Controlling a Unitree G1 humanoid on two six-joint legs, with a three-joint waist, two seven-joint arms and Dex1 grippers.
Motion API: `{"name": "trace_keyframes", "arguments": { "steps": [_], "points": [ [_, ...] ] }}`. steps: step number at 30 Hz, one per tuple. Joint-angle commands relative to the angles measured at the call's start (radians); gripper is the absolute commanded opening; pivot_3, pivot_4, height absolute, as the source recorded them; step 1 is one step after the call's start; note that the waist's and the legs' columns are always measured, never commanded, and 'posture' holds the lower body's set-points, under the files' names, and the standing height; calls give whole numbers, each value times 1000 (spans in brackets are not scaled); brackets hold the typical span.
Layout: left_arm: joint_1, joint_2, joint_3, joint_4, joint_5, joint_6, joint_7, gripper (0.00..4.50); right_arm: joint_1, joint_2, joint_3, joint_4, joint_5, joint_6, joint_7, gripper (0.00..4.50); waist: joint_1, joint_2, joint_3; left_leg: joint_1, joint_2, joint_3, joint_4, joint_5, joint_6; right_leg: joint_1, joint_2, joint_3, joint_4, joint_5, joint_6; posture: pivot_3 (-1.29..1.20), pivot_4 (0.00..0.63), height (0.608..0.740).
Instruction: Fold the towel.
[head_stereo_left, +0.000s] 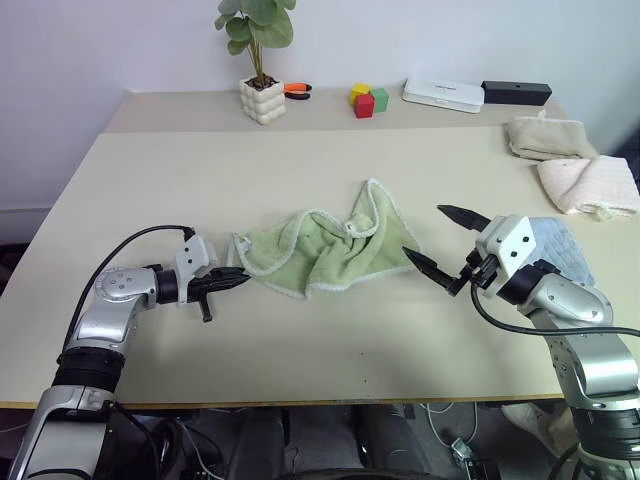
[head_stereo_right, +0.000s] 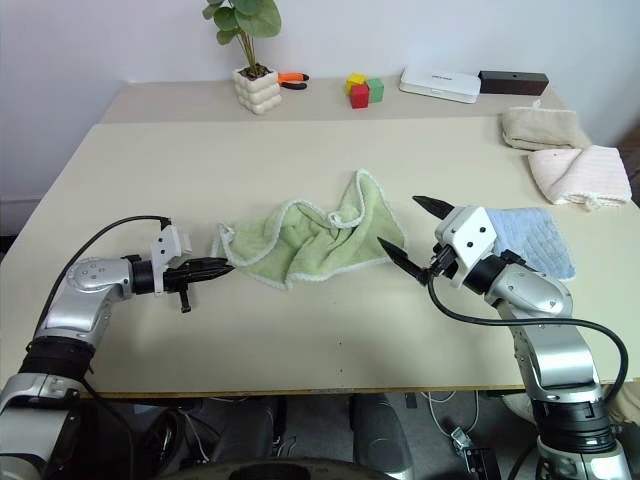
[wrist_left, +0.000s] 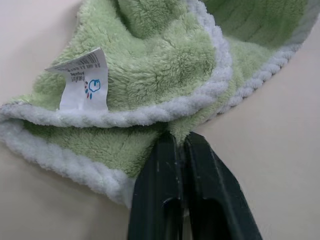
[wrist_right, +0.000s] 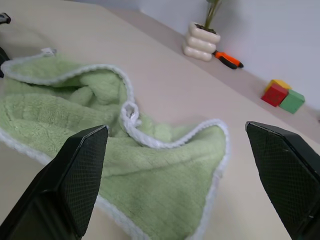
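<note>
Closest to the camera are the two arms, one at each lower corner of the head view. Left end effector (head_stereo_left: 236, 279) has its two black fingers pressed together, and in the left wrist view they pinch the white-edged corner of the towel (head_stereo_left: 325, 250), so it is closed on the cloth. Right end effector (head_stereo_left: 446, 243) stands wide open, one finger above the towel's right corner and one just beside it; whether the lower finger touches the cloth I cannot tell.

Crumpled on the middle of the table (head_stereo_left: 300, 170), the green towel hides much of its own surface in the folds, so its real shape is hard to make out. Its long axis runs from about 8 o'clock, at the left end effector, toward 2 o'clock, where one corner rises into a small peak. A white loop (wrist_right: 131, 111) sits on the edging near the middle.

On the pinched corner there is a white care label (wrist_left: 82, 80) with a small blue and red mark and lines of grey print, too small to read.

At 3 o'clock from the towel a light blue folded towel (head_stereo_right: 535, 240) lies partly behind the right arm. Farther, toward 2 o'clock, lie a beige folded towel (head_stereo_left: 545, 137) and a pink one (head_stereo_left: 590, 185), the last cut by the picture's edge. Along the far edge, at 11 to 1 o'clock, stand a potted plant (head_stereo_left: 262, 85), an orange tool (head_stereo_left: 297, 90), coloured blocks (head_stereo_left: 368, 100), a white box (head_stereo_left: 443, 94) and a black box (head_stereo_left: 516, 93); faint small print shows on the white box.
</note>
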Motion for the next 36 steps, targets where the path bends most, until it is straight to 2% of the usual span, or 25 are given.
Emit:
{"name": "trace_keyframes", "arguments": {
  "steps": [1, 5, 9, 13, 24, 31, 34, 36],
  "points": [
    [19, 19, 21, -5, -17, 69, -1, 53, -6, -18, -6, 15, -54, -67, 5, 4500, -2, 0, 0, 0, 0, 0, 0, 0, 0, 0, 0, 0, 0, 0, 0, 0, 150, 740],
    [10, 18, 120, -68, -135, 144, -1, 53, -37, -158, 77, 224, -344, -379, 15, 4500, -9, -1, 1, 0, 0, 0, 0, 0, 0, 0, 0, 0, 0, 0, 0, 0, 150, 740],
    [10, -5, 170, -93, -152, 130, 55, 53, -102, -209, 133, 346, -413, -536, 40, 4500, -18, -2, 2, -1, 0, 0, 0, 0, 0, -1, 0, 0, 0, 0, 0, 0, 150, 740],
    [32, -10, 174, -156, -177, 179, 66, 53, -120, -197, 205, 410, -461, -620, 60, 4500, -21, -3, 2, -1, 0, 0, 0, 0, 0, -1, 0, 0, 0, 0, 0, 0, 150, 740],
    [60, -4, 177, -204, -172, 188, 81, 53, -195, -114, 292, 525, -543, -522, 34, 4500, -22, -3, 2, -1, 0, 0, 0, 0, 0, -1, 0, 0, 0, 0, 0, 0, 150, 740],
    [67, -6, 166, -240, -165, 204, 86, 53, -257, -60, 351, 607, -611, -484, 3, 4500, -34, -13, -3, 6, 1, 0, 0, 0, 0, 5, 0, 0, 0, -1, -3, 0, 150, 740],
    [63, -5, 166, -249, -169, 216, 88, 0, -285, -28, 373, 636, -626, -455, -5, 3671, -46, -17, -5, 6, 1, 0, 0, 0, 0, 5, 1, 0, 0, -1, -5, 0, 150, 740],
    [61, -3, 168, -250, -170, 222, 86, 0, -312, -4, 381, 663, -655, -442, -48, 2705, -49, -18, -6, 6, 1, 0, 0, 0, 0, 5, 1, 0, 0, 0, -5, 0, 150, 740]
  ]
}}
